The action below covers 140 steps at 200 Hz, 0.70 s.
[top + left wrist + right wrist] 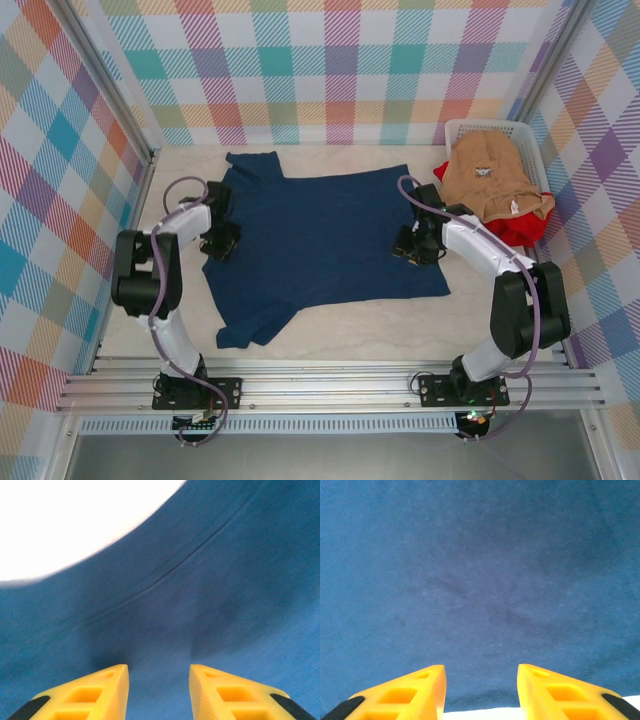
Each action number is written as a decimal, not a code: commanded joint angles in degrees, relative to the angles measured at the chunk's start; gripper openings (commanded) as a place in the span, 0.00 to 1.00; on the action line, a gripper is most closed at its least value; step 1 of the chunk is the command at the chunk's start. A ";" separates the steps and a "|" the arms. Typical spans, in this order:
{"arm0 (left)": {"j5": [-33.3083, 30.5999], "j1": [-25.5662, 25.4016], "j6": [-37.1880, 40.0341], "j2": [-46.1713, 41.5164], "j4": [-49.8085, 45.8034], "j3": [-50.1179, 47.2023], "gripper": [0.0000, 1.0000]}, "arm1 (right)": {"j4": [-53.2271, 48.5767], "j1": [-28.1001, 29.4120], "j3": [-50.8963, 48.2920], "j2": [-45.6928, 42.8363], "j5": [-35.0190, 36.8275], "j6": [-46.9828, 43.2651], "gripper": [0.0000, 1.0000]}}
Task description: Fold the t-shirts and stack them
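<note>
The navy t-shirt [320, 240] lies spread on the tabletop [330, 340]. The far-right white basket [470, 128] holds the tan t-shirt [490, 180] over the red t-shirt [520, 228]. The left jaws and right jaws stand apart, empty, over the navy cloth's sides.

White basket [490, 124] back right, cream table [330, 335], plaid walls [320, 70]
</note>
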 commanded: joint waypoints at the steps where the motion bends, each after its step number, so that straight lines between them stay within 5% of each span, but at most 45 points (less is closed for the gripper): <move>1: -1.11 2.55 3.16 3.25 -3.06 2.69 0.35 | 1.74 0.15 0.19 0.77 -3.65 -0.77 0.43; 82: -6.95 17.00 11.13 18.70 -9.33 19.96 0.33 | 1.79 0.42 3.62 8.80 -8.23 0.24 0.44; 122: -7.14 17.06 15.96 23.46 -13.38 31.20 0.36 | 0.62 3.34 9.92 15.14 -6.96 0.27 0.44; 140: -12.58 15.76 14.83 20.41 -16.76 32.09 0.41 | 1.16 4.27 12.38 16.75 -6.69 1.18 0.44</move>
